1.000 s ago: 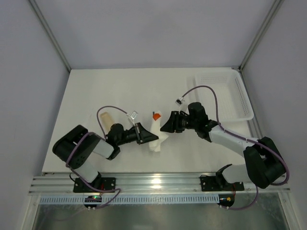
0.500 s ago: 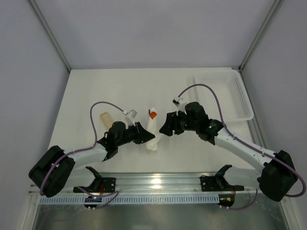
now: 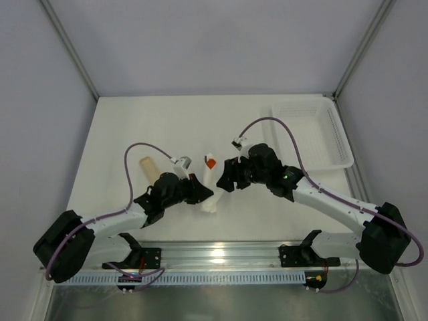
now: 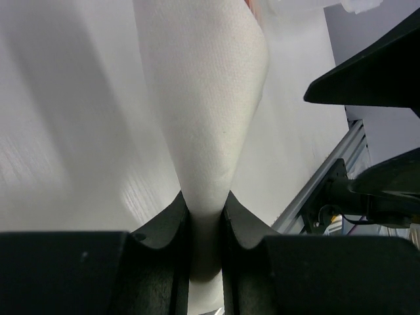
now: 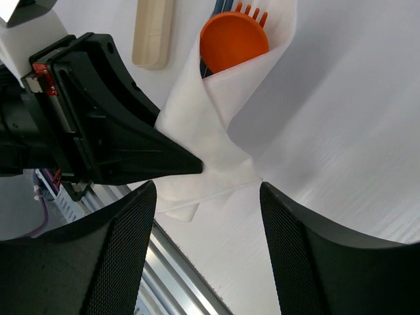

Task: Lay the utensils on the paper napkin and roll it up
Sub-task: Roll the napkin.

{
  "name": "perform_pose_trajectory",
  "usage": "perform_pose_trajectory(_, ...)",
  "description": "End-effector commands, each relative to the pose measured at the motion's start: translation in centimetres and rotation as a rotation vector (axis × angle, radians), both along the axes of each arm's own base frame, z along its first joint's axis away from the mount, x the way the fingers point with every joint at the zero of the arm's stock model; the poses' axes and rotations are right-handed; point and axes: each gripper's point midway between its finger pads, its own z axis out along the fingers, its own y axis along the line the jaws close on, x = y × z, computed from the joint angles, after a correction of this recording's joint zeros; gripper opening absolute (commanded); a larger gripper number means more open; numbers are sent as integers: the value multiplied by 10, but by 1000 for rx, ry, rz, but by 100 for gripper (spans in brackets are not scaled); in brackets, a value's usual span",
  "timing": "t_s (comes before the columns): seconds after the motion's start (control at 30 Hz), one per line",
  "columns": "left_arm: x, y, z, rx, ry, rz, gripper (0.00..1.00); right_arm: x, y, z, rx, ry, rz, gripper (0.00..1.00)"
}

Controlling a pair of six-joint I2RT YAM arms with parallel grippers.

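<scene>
Left gripper point(image 4: 207, 213) pinches the near end of the rolled paper napkin point(image 5: 210, 131), mid-table, axis running near to far, orange spoon point(image 5: 233, 42) poking out far. Right gripper point(image 5: 209, 256), spread, hovers just right of it.

hidden: orange utensils point(image 5: 233, 42) lower parts inside paper napkin point(image 5: 210, 151) | cut off: tan stick point(image 5: 153, 33) at top edge
</scene>
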Motion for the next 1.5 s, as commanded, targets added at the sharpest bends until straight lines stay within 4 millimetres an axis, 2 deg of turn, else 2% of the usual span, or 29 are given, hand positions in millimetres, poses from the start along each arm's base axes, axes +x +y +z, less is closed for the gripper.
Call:
perform_pose_trajectory(0.0, 11, -4, 27, -26, -80, 21, 0, 9, 13, 9, 52, -29, -10, 67)
perform_pose_trajectory(0.07, 11, -4, 28, -28, -82, 23, 0, 10, 17, 12, 76, -37, -6, 65)
perform_pose_trajectory(0.3, 12, 0, 37, -52, -105, 59, 0, 11, 26, -1, 92, 13, 0, 58)
perform_pose_trajectory(0.6, 11, 7, 46, -72, -121, 89, 0, 5, 35, -5, 143, 48, 20, 57)
perform_pose_trajectory(1.07, 6, 5, 55, -124, -132, 75, 0, -1, 41, -3, 199, 59, 49, 57)
perform_pose_trajectory(1.13, 4, 4, 57, -135, -133, 69, 0, 0, 42, -1, 210, 55, 47, 52)
perform_pose_trajectory(1.47, -2, 4, 67, -172, -151, 46, 0, -6, 48, 5, 260, 51, 103, 50)
